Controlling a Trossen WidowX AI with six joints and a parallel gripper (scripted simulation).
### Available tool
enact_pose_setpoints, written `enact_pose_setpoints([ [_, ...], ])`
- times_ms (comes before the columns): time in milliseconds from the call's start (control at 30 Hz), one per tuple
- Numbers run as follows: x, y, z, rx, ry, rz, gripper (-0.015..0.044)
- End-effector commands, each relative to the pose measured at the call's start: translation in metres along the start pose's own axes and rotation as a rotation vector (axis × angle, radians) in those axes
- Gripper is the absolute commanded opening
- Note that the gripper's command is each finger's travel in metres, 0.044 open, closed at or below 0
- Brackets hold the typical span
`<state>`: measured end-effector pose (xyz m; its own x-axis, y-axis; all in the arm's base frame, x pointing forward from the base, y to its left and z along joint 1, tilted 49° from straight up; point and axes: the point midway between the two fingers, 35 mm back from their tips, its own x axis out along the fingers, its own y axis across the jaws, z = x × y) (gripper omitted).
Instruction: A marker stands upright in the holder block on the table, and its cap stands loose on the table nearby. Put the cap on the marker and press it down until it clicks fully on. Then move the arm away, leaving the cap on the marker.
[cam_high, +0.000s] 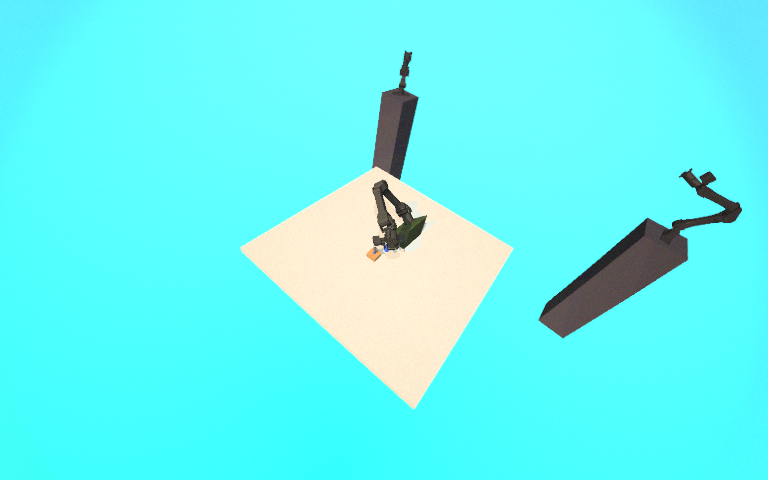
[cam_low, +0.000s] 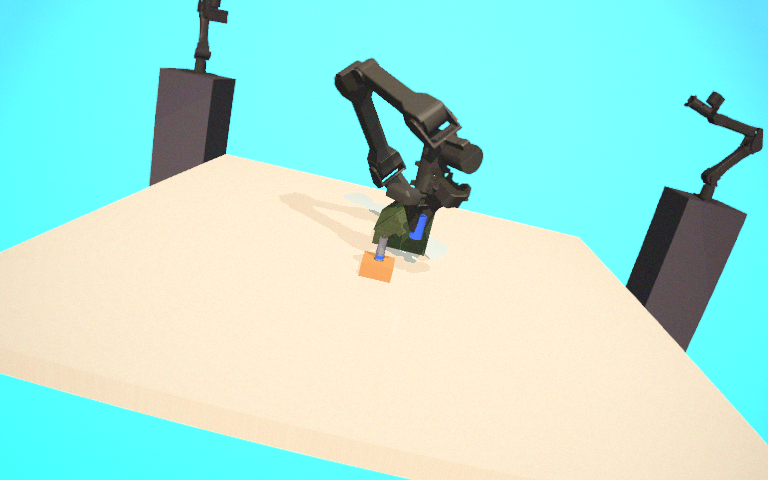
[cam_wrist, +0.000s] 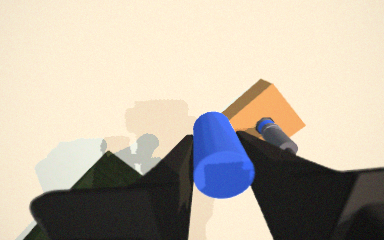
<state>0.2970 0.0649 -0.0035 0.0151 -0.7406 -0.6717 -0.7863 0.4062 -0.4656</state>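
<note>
Top looks down from far above the gripper (cam_high: 386, 246); exterior faces it nearer, across the table (cam_low: 226, 350); wrist peers past it.
</note>
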Motion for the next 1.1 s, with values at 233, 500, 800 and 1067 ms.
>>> enact_pose_setpoints([
  [233,-0.02,-0.06,-0.028,0.01,-0.004,-0.013,0.0],
  [500,-0.016,-0.063,-0.03,0.011,-0.003,-0.013,0.0],
  [800,-0.008,-0.063,-0.03,0.011,-0.003,-0.013,0.0],
  [1067,0.005,-0.064,-0.029,0.011,-0.004,-0.013,0.0],
])
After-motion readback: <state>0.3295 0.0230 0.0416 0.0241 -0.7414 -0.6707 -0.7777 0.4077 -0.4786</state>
